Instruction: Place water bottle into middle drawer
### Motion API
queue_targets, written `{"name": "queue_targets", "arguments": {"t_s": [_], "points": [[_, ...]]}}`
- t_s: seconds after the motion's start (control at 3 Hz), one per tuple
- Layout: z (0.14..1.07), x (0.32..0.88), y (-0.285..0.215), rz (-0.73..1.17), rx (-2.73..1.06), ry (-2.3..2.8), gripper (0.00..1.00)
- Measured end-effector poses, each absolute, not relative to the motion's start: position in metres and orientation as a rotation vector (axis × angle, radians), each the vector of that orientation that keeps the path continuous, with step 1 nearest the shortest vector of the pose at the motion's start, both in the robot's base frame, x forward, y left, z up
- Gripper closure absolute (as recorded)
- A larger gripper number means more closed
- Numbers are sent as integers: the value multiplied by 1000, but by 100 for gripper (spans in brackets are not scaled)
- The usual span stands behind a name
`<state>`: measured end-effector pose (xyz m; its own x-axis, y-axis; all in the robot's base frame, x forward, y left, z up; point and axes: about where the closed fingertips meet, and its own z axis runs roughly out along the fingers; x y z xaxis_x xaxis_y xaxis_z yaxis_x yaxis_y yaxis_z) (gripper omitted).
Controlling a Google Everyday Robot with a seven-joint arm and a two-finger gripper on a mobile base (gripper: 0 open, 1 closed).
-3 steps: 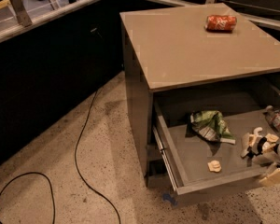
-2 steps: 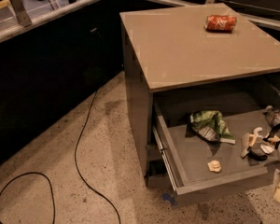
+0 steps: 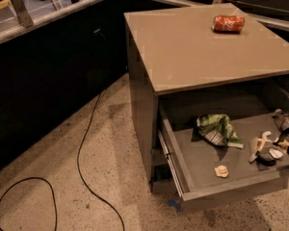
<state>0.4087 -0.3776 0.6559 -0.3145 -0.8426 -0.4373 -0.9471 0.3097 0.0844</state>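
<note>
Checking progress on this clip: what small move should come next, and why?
Probably ease the open, empty gripper up away from the water bottle on the drawer floor: the gripper is over the drawer's right end, beside the bottle, clear of the green chip bag.

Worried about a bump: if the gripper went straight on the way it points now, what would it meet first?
Probably the drawer floor or the things on it, right of the green bag and a pale scrap; the gripper hangs over the drawer's right end, depth unclear.

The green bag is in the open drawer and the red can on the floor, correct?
No: the camera view shows the red can on the cabinet top. The green bag is in the open drawer, gripper at its right end.
</note>
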Motion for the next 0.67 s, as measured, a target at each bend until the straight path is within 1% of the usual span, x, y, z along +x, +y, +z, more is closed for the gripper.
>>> {"name": "queue_targets", "arguments": {"t_s": [0.33,0.67], "points": [[715,413,-408,479,-1621,2173,0],[795,415,-439,375,-1591,2116,0]]}}
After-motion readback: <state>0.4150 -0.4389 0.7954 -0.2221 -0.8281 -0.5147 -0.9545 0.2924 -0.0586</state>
